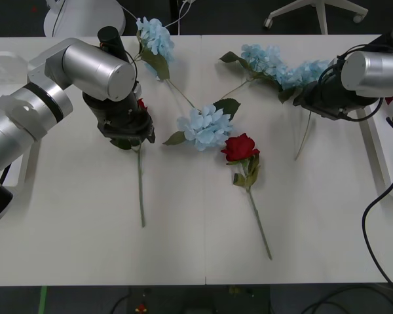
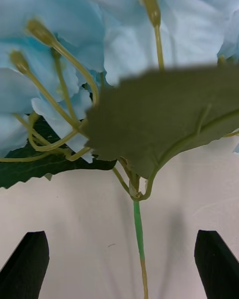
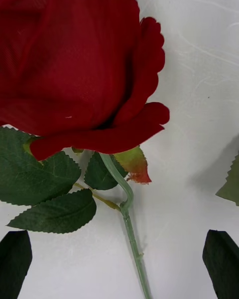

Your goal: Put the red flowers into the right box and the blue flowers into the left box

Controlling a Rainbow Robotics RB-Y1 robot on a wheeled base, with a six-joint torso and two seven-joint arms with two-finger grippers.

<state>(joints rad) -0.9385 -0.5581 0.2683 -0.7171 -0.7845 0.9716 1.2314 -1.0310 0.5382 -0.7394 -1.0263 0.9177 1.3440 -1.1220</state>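
White plastic right box (image 1: pixel 380 154), a red flower showing in it. Left gripper (image 3: pixel 119 264) wide, black fingers straddling dark-red rose's (image 3: pixel 74 65) green stem; right gripper (image 2: pixel 119 264) wide, straddling pale-blue hydrangea's (image 2: pixel 74 35) stem.

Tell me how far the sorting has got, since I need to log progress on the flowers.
One red flower looks boxed, in the right box: the other flowers in view lie on the table. In hand: the left gripper is open over a red rose, the right gripper open over a blue hydrangea's stem. Left: another rose and hydrangeas mid-table, then boxing the rest.
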